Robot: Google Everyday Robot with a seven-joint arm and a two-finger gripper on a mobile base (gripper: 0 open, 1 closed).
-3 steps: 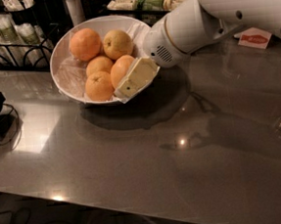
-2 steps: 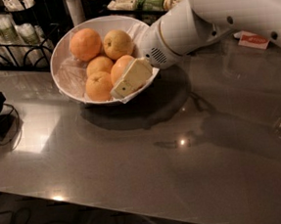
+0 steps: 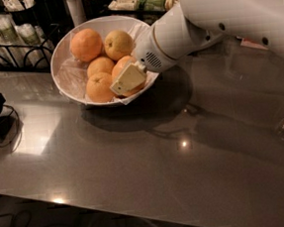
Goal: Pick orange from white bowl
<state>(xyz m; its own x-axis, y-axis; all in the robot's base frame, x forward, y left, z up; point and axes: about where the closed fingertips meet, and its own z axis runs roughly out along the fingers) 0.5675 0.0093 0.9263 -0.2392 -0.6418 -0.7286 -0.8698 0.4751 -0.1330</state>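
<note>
**Item:** orange (image 3: 122, 65), the largest fruit of the group, slightly oval, smooth-skinned, deep orange.

**Location:** inside the wide, round, shallow white bowl (image 3: 58, 68), which is lined with crinkled white paper (image 3: 71, 74). The orange sits at the right front of the bowl, close to the rim on the arm's side.

**Neighbours:** two smaller round oranges (image 3: 100, 87) touch it on its left. A paler yellowish round fruit (image 3: 118, 44) lies just behind it. A round deep-orange fruit (image 3: 86, 44) sits at the back left, apart from it.

**Condition:** the upper part is exposed and shows no mark. The lower front is covered by the gripper.

**Tool:** cream-coloured parallel-jaw gripper (image 3: 127, 80) on a thick white robot arm (image 3: 213, 14). It is down inside the bowl, laid across the front of the orange and apparently in contact with it. Whether the jaws are spread around the fruit or pinching it cannot be told.

**Progress, as judged:**
- The approach looks complete, with the tool at the right fruit.
- Whether the grasp is made yet is unclear.
- The orange lies level with its neighbours and is not yet raised.
- Left to do: secure the hold if it is not yet made, lift, and clear the rim.

**Handling note:** the smooth, rounded skin is likely to slip or roll. The closely packed neighbours may be nudged.

**Support:** the bowl stands on a grey polished countertop (image 3: 137, 175).
</note>
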